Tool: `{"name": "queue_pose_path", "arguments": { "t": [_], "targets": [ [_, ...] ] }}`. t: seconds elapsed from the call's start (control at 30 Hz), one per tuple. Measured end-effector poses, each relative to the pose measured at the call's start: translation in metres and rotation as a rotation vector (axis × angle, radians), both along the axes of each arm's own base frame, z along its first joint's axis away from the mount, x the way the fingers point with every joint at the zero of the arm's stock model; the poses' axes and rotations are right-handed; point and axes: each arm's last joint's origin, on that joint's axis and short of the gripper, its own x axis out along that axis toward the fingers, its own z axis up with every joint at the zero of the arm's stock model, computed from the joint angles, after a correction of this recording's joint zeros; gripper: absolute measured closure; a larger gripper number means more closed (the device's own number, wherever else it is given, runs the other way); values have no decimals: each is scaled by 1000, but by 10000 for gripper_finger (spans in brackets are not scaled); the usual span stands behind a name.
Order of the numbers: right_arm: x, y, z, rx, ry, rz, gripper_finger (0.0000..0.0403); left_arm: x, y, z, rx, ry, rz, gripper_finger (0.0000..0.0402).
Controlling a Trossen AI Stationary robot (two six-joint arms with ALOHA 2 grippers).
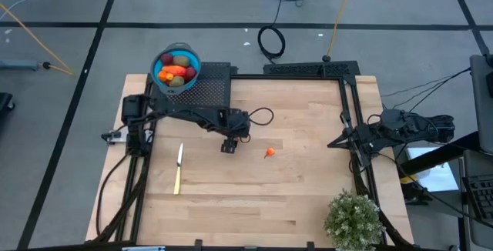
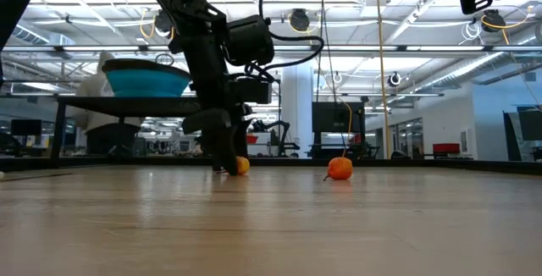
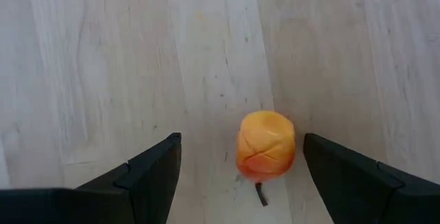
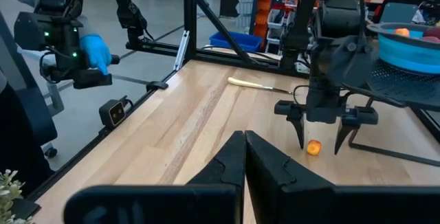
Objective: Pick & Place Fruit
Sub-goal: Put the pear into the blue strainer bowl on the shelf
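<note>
No lettering, label, brand, number or sign can be read in any view.

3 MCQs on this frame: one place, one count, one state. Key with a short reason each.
1. Where is the left gripper?
A. over the blue bowl
B. down at the table, astride a small orange fruit
C. beside the knife

2. How many small orange fruits lie loose on the table?
A. one
B. two
C. four

3. How do the left gripper's fingers stand?
A. open, fruit between them
B. shut on the fruit
C. shut, nothing held

Key:
1 B: the right wrist view shows the fingers either side of the fruit.
2 B: the low view shows that one and another farther off.
3 A: the left wrist view shows gaps on both sides of the fruit.
</note>
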Motion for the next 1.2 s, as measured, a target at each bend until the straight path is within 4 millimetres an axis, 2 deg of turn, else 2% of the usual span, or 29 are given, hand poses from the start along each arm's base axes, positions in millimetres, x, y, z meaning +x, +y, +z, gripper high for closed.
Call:
{"name": "queue_pose_path", "arguments": {
  "t": [0.17,0.53,0.87,1.0,1.1,1.2],
  "targets": [
    [0,0,0,-1,0,0,403,0,2,0,1,0,-35,105],
    [0,0,0,-3,-1,0,403,0,1,-1,-18,3,-77,219],
    [0,0,0,-3,0,0,403,3,-6,1,-22,-26,-49,274],
    [0,0,0,-3,0,0,403,9,-13,22,-42,-104,3,282],
    [0,0,0,-4,1,1,403,13,-15,48,-75,-195,72,283],
    [0,0,0,-5,0,3,403,14,-18,82,-120,-312,147,283]
  ]
}}
